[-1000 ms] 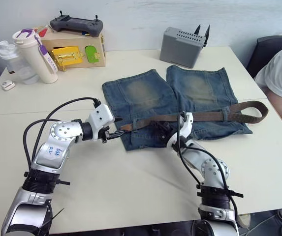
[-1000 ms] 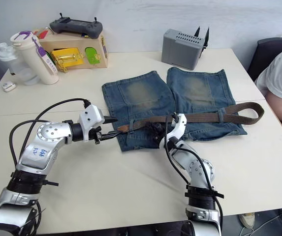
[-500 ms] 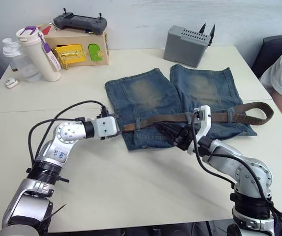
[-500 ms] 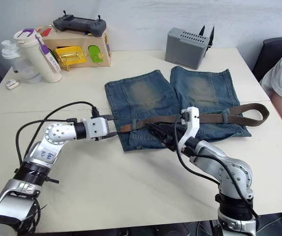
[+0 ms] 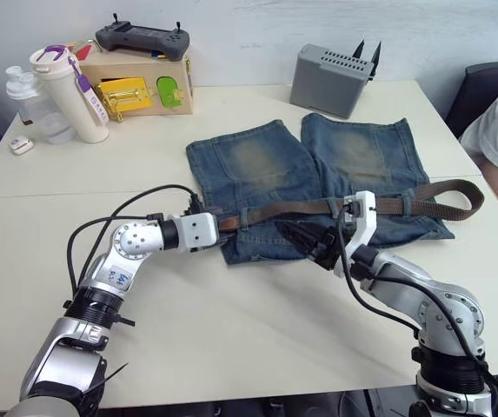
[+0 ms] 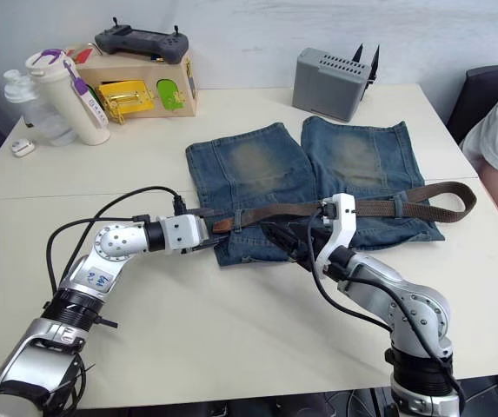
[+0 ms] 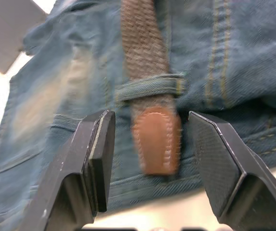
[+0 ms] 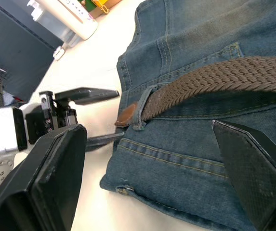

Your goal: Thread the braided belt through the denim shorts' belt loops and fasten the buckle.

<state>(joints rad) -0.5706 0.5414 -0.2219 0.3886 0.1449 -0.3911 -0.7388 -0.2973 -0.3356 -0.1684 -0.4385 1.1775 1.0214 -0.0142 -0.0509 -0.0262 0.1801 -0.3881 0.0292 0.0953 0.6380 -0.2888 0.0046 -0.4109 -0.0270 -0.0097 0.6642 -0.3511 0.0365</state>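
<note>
The left gripper [image 7: 150,144] stands wide either side of the braided belt's [image 5: 370,207] tan tip [image 7: 156,139], just past a belt loop [image 7: 150,86] on the denim shorts [image 5: 257,169]. Limp and floppy, I'd guess; that stiffer tip looks the best hold. Right gripper [image 8: 147,159] gapes empty over the waistband.

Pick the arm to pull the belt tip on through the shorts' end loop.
Left, likely. The left gripper is open with its fingers either side of the tan belt tip, just past a belt loop. The right gripper is open mid-waistband of the denim shorts.
</note>
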